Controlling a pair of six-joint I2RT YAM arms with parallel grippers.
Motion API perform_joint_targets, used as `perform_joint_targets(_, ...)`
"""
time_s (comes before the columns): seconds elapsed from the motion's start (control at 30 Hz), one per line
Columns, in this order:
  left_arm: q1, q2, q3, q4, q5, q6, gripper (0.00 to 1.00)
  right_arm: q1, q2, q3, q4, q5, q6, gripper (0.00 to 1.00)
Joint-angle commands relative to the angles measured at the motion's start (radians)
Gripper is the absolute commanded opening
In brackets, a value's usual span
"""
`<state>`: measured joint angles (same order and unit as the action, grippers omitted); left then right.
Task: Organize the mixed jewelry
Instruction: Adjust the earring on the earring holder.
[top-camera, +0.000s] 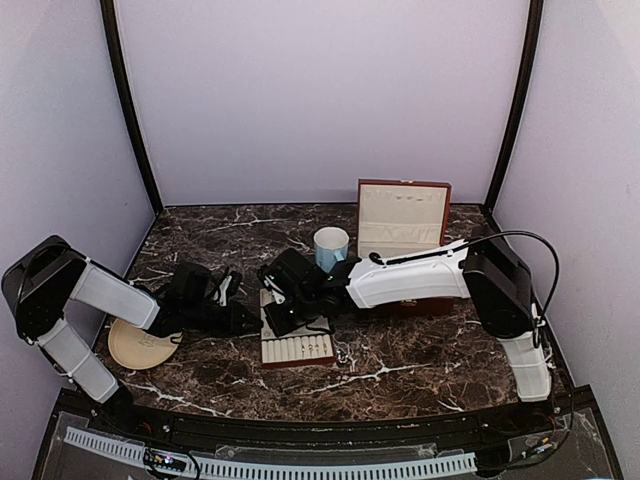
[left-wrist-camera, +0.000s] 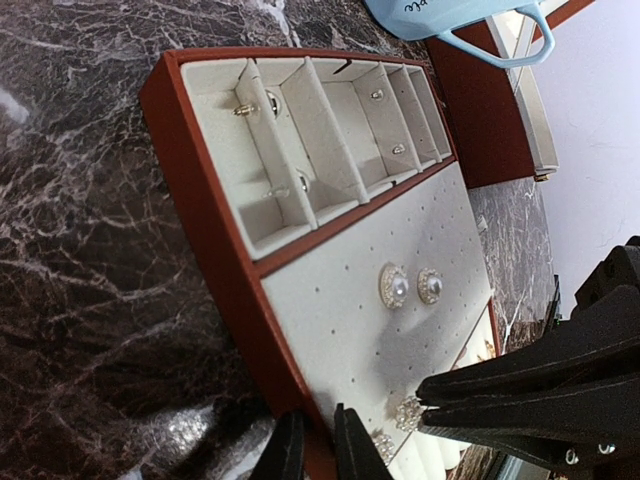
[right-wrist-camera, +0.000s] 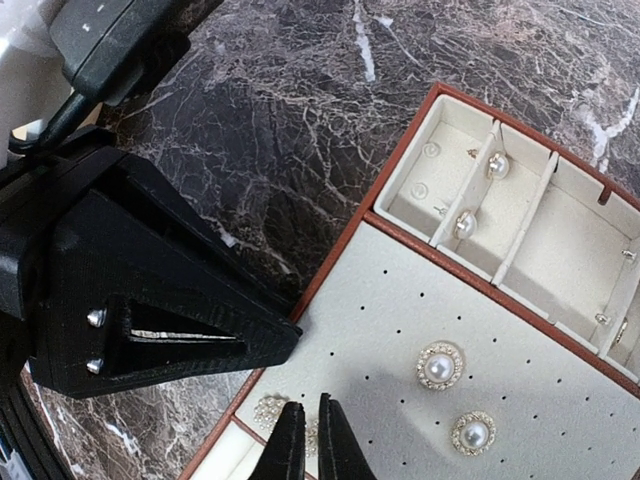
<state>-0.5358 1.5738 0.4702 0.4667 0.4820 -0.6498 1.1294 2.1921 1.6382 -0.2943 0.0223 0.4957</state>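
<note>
The cream tray (top-camera: 300, 350) with a red-brown rim (left-wrist-camera: 200, 200) lies on the marble between both arms. My left gripper (left-wrist-camera: 318, 415) is shut on that rim at the tray's edge. Two pearl studs (right-wrist-camera: 438, 367) sit pinned in the dotted pad (left-wrist-camera: 330, 300). Small pearls and tiny silvery pieces (left-wrist-camera: 270, 100) lie in the slotted compartments. Two cluster studs rest at the pad's corner. My right gripper (right-wrist-camera: 308, 403) is closed with a narrow gap on one cluster stud (left-wrist-camera: 408, 412). The other cluster stud (right-wrist-camera: 270, 408) lies free beside it. Bangles and chain are out of view.
A light blue mug (top-camera: 331, 245) stands behind the tray. The open red-brown box (top-camera: 403, 218) with cream lining is at the back right. A tan round plate (top-camera: 140, 345) lies at the left under the left arm. Both grippers crowd the tray's left corner.
</note>
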Motion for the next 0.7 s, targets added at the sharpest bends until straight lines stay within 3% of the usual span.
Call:
perform_joint_targets(0.0, 0.000, -0.008, -0.012, 0.015, 0.013, -0.002, 0.14, -0.005, 0.012, 0.012, 0.014, -0.005, 0.000, 0.07)
perform_joint_targets(0.67, 0.001, -0.010, -0.012, 0.013, 0.012, -0.003, 0.13, -0.006, 0.011, -0.063, 0.034, -0.018, 0.021, 0.06)
